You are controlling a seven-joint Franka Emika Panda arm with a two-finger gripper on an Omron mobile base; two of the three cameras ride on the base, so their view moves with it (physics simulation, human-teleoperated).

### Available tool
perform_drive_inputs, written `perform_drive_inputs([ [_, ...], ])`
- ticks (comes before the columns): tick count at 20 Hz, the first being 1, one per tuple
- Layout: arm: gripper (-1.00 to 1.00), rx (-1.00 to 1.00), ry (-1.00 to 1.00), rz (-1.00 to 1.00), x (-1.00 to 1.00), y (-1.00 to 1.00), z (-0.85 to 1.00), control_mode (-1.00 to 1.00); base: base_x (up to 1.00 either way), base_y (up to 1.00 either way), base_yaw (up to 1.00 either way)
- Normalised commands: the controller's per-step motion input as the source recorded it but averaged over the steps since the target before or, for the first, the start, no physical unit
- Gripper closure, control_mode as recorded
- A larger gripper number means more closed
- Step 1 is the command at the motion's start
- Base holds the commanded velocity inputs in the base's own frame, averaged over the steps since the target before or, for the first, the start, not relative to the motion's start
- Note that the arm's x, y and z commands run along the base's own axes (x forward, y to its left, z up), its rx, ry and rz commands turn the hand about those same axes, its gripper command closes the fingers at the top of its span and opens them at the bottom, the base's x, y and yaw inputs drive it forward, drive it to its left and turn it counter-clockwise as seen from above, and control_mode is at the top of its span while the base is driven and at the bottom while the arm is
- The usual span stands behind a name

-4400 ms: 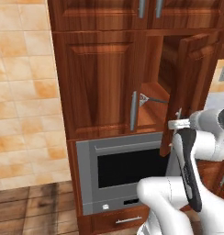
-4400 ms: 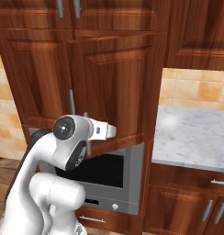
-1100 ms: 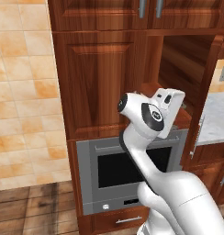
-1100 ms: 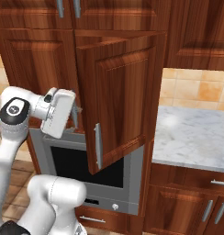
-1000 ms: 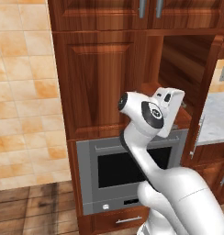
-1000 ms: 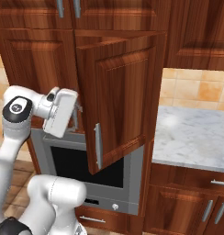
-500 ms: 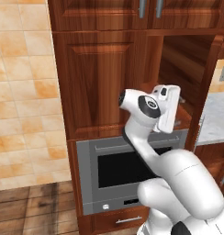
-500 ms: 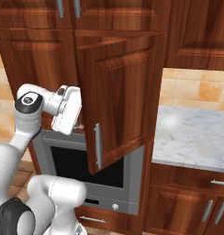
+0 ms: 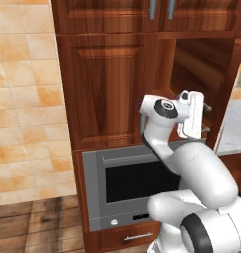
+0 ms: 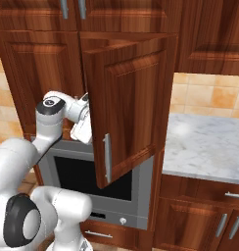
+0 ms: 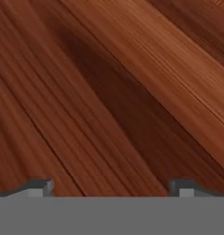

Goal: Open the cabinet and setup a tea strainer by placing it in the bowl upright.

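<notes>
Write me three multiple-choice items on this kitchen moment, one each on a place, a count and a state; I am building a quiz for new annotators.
1. Where is the grey glass-fronted oven?
A. below the reddish-brown wood cabinet
B. on the white marble counter
C. above the cabinet

2. How many doors of the reddish-brown wood cabinet stand swung open?
A. none
B. one
C. two

3. How are the jaws of the white arm's two-finger gripper?
A. clamped on a bar handle
B. shut and empty
C. open and empty

Key: 1 A, the oven sits directly under the cabinet doors in both base views. 2 B, the right door is swung out while the left door is flush. 3 C, in the hand view the fingertips stand wide apart with bare wood between them.
</notes>
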Motion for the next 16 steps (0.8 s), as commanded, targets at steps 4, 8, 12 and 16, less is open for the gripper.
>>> perform_drive_inputs([
  [4, -1.0, 0.0, 0.24, -0.23, -0.37, -0.86, 0.0, -1.0, 0.0, 0.0, 0.0],
  [8, -1.0, 0.0, 0.16, -0.22, -0.65, -0.96, 0.0, -1.0, 0.0, 0.0, 0.0],
  [12, -1.0, 0.0, 0.07, -0.16, -0.63, -0.89, 0.0, -1.0, 0.0, 0.0, 0.0],
  [16, -1.0, 0.0, 0.0, 0.01, -0.48, -0.11, 0.0, -1.0, 0.0, 0.0, 0.0],
])
